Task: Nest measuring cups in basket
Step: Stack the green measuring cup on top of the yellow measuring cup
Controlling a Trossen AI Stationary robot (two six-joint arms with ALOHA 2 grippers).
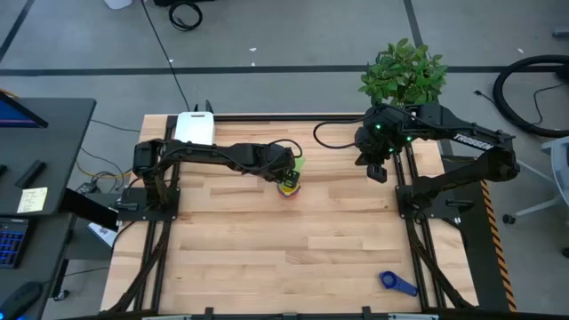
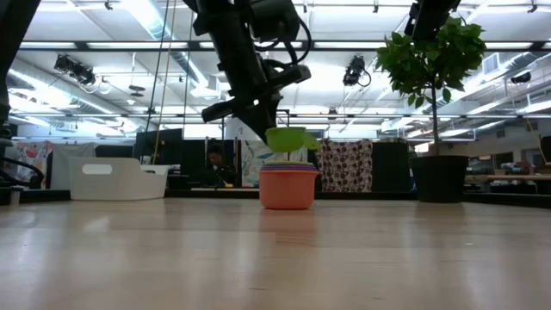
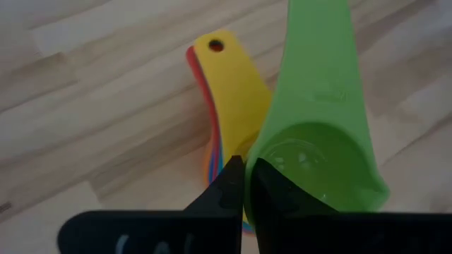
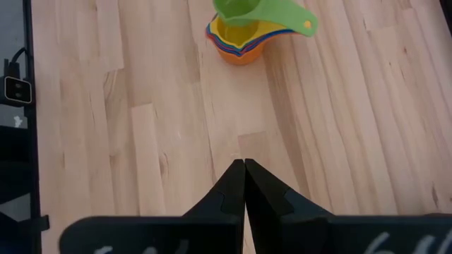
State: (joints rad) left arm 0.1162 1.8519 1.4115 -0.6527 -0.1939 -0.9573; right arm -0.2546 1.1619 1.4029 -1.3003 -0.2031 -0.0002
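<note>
Green cup (image 3: pixel 318 134) hides most nested cups (image 3: pixel 224 92) beneath.

Illumination was bright and even, supplied by rows of ceiling strip lights (image 2: pixel 172 39) visible in the low view, which cast only soft shadows on the wooden table (image 1: pixel 267 240). In the left wrist view the green cup (image 3: pixel 318 141) lay close to the lens and appeared slightly soft. The table's near surface in the low view was blurred.
</note>
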